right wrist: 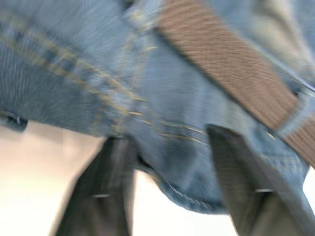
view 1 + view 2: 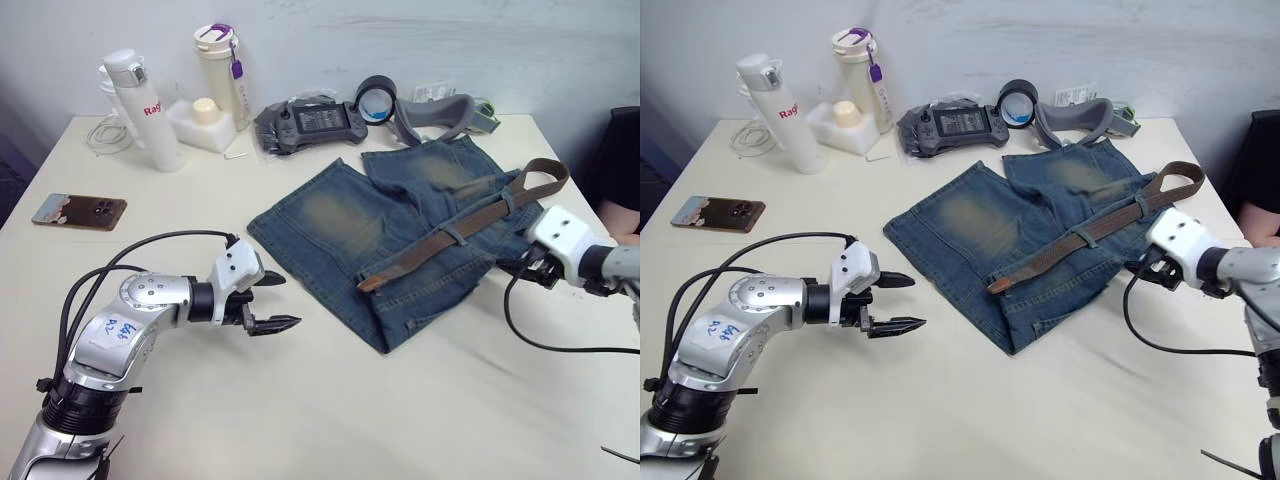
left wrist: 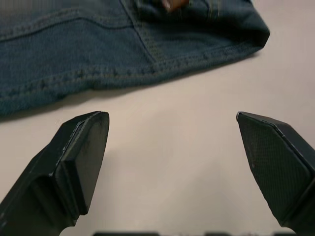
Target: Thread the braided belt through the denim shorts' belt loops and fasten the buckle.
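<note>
Left gripper (image 2: 270,301) jaws spread above table | right gripper (image 1: 170,196) jaws straddle denim shorts (image 2: 330,230) edge

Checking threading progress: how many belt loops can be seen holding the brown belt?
2: one blue denim belt loop mid-strap on the dark brown braided belt, another nearer the far curl; others may be hidden.

The denim shorts (image 2: 400,240) lie right of centre on the worktop (image 2: 330,410), the braided belt (image 2: 470,225) across them. A phone (image 2: 79,210) lies far left. Two bottles (image 2: 145,100) and a game controller (image 2: 318,122) stand along the far edge.
</note>
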